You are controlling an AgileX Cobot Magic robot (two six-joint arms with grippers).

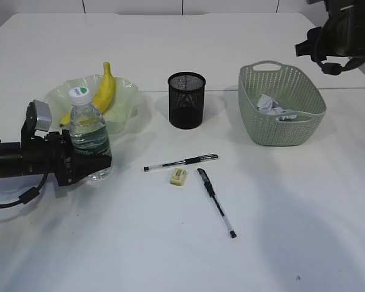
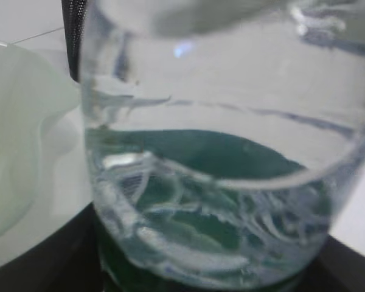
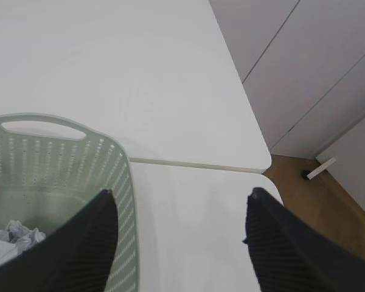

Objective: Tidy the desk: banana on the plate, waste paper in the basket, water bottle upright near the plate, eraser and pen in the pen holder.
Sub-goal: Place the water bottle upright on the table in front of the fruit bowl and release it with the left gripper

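Right now the water bottle [image 1: 90,135] stands upright on the desk [image 1: 280,231], just beside the plate [image 1: 126,97], with the left gripper [image 1: 88,163] around its lower half. From the left wrist view the bottle fills the frame, so I cannot tell whether the jaws are pressing it or standing slightly off. The banana [image 1: 103,92] lies in the plate already. The waste paper [image 1: 274,107] sits inside the basket [image 1: 255,115] (only a corner of it shows in the right wrist view). The right gripper [image 3: 179,234] hangs above the basket's far right side, its jaws spread apart with nothing between them. The pen holder [image 1: 187,100] stands between plate and basket. In front of it lie two pens [image 1: 181,162] and the eraser [image 1: 178,176], which rests between them.
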